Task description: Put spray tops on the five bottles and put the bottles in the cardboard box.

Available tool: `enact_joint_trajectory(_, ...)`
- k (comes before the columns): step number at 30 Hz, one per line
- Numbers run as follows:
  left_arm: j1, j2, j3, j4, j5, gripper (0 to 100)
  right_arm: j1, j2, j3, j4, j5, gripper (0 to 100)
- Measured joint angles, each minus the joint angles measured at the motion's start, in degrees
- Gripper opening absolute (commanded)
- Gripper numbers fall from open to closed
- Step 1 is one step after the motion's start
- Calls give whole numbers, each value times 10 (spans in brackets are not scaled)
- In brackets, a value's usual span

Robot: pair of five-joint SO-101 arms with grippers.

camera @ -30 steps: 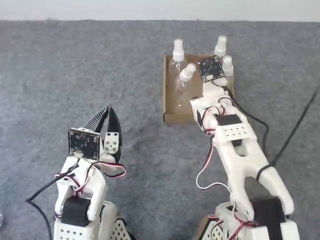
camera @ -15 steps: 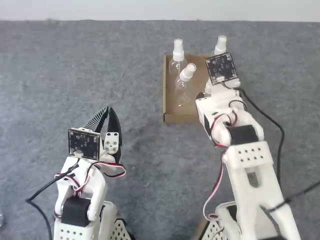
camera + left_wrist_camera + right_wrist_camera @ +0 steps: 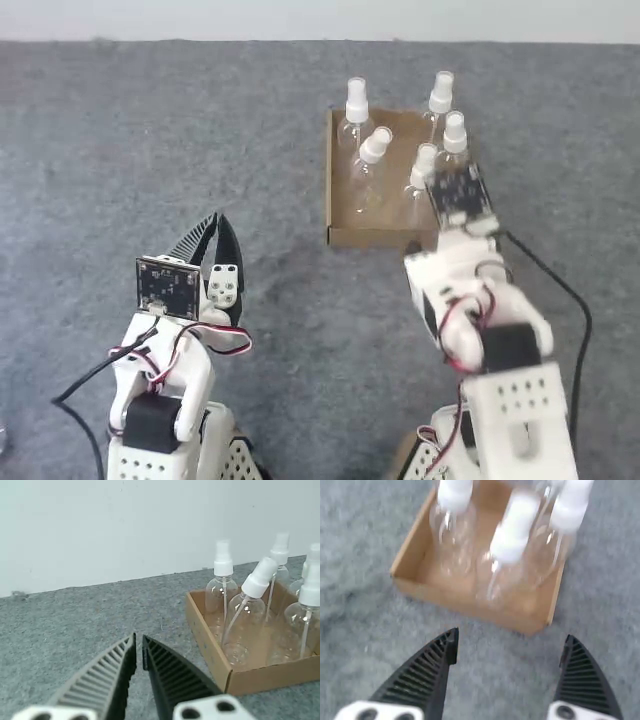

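The cardboard box (image 3: pixel 342 178) lies on the grey carpet, right of centre at the back. Several clear bottles with white spray tops stand inside it, among them one at the far corner (image 3: pixel 357 100), a tilted one (image 3: pixel 374 146) and one nearest the right arm (image 3: pixel 424 166). The right arm's wrist (image 3: pixel 460 195) hangs at the box's near edge. In the right wrist view my right gripper (image 3: pixel 510 641) is open and empty above the carpet, just short of the box wall (image 3: pixel 465 599). My left gripper (image 3: pixel 139 644) is shut and empty, well to the left of the box (image 3: pixel 212 647) and also visible from above (image 3: pixel 216 228).
Grey carpet (image 3: pixel 150 140) surrounds the box on all sides, with open floor between the two arms. A pale wall (image 3: pixel 125 525) rises behind the carpet's far edge. Cables trail beside the right arm's base (image 3: pixel 580 330).
The right arm has drawn back from over the box toward its base. A bottle it had covered now stands in the box. The left arm has not moved.
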Motion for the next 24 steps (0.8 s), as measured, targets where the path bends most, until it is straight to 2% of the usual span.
enact_joint_trajectory(3, -9, 0, -1, 0, 0, 12, 0, -78, 35, 47, 2, 270)
enact_joint_trajectory(7, -56, 0, -24, 0, 0, 12, 0, -199, 63, 127, 39, 257)
enact_joint_trajectory(9, -84, 0, -27, 0, 0, 12, 11, -260, 83, 153, 46, 199)
enact_joint_trajectory(13, -133, 0, -36, 10, 0, 12, 60, -329, 93, 154, 50, 12)
enact_joint_trajectory(14, -142, 0, -40, 20, 0, 12, 73, -337, 93, 154, 50, 0)
enact_joint_trajectory(17, -159, 0, -55, 75, 0, 12, 106, -345, 102, 154, 51, 49)
enact_joint_trajectory(24, -165, 0, -50, 185, 0, 13, 148, -342, 214, 154, 52, 6)
